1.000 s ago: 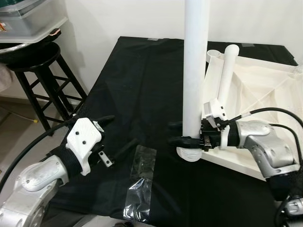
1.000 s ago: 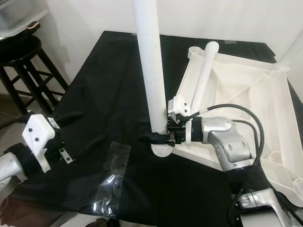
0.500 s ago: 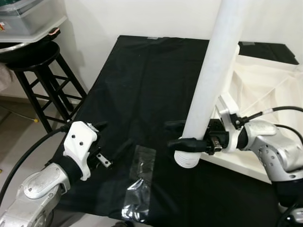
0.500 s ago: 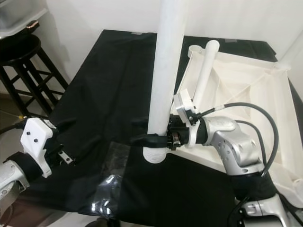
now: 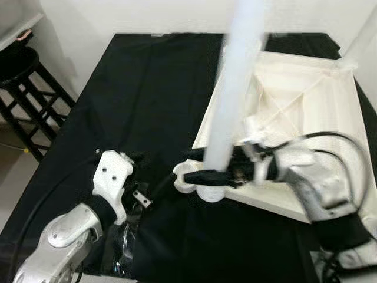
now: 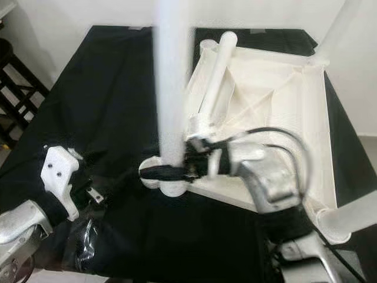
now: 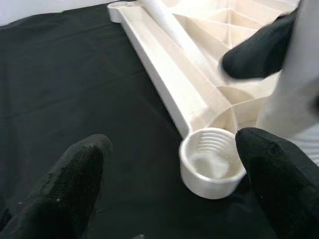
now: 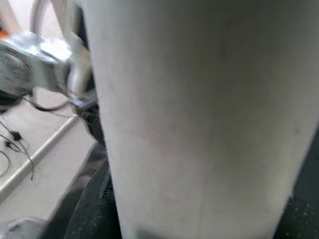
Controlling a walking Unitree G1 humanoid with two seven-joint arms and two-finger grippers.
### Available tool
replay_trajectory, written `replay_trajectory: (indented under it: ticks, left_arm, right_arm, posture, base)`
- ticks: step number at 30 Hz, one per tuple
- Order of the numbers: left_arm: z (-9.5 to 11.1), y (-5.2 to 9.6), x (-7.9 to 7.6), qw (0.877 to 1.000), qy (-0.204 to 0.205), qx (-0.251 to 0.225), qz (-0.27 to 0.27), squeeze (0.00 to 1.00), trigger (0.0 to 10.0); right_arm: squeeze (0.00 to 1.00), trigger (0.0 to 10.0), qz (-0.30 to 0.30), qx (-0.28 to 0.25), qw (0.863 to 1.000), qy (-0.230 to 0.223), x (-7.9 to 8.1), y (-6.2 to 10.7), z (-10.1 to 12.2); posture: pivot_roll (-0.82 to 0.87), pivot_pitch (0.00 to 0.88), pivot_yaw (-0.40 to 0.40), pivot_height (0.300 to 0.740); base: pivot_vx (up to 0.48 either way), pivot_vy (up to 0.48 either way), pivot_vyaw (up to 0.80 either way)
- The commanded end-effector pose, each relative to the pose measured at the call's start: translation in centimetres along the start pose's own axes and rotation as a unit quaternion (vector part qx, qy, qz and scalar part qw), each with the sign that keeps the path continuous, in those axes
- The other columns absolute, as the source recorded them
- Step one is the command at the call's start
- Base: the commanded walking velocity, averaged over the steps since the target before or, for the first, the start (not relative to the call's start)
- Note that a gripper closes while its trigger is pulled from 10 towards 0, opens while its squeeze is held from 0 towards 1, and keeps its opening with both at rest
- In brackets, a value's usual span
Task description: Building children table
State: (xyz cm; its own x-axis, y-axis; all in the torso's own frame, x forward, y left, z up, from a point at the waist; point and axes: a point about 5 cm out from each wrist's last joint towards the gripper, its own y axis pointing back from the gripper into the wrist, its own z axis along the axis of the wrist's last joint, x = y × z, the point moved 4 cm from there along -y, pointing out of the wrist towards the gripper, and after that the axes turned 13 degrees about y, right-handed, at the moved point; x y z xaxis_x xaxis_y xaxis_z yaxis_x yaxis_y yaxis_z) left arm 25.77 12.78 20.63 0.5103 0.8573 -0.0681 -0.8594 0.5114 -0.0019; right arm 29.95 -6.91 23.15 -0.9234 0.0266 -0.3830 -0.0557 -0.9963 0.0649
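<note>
I have the black cloth [image 5: 141, 76] spread over the work surface, and on its right half the white table top [image 5: 306, 112] lies upside down, ribs and rim facing up. One white leg lies loose [image 6: 217, 71] inside it along the near-left rim, and another stands screwed in [image 6: 344, 20] at the far right corner.

The step in hand, as I read it, is fitting a leg at the near-left corner. My right gripper [image 5: 203, 167] is clamped around the lower end of a long white table leg [image 5: 235, 88], holding it roughly upright. Its ribbed foot end hangs just beside the corner socket [image 7: 212, 162], a round cup with thread ridges showing inside and, from the left wrist view, nothing in it yet. The leg's end looks close to the socket but off to one side; I cannot tell whether they touch.

My left gripper [image 7: 174, 184] hovers low over the cloth just left of that corner, its fingers [image 7: 75, 184] spread wide with nothing between them, the socket lying ahead of them.

Next, I judge, the leg's end must be brought squarely over the cup, kept plumb, pressed down and turned to catch the threads. The left gripper could steady the corner so the top does not slide on the cloth.
</note>
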Motion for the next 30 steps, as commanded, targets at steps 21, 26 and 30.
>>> replay_trajectory:
  ticks: [21,26,30]
  left_arm:
    - [0.3,2.8,4.8,0.982,-0.054,-0.003,0.182,0.0,10.0]
    - [0.8,3.5,5.8,0.971,-0.074,-0.011,0.229,0.0,10.0]
    - [1.1,5.0,7.4,0.954,-0.091,-0.01,0.286,0.0,10.0]
  right_arm:
    - [0.0,10.0,0.101,-0.006,0.995,-0.016,-0.9,-3.1,-1.4]
    - [0.0,10.0,0.1,-0.018,0.995,-0.013,-1.4,-4.1,-1.1]
    - [0.0,10.0,0.102,-0.016,0.995,-0.004,-2.0,-4.4,-1.3]
  posture:
    - [0.01,0.339,-0.059,0.74]
    - [0.02,0.349,-0.075,0.74]
    - [0.03,0.361,-0.094,0.74]
  base:
    - [0.0,0.0,0.0]
    - [0.0,0.0,0.0]
    - [0.0,0.0,0.0]
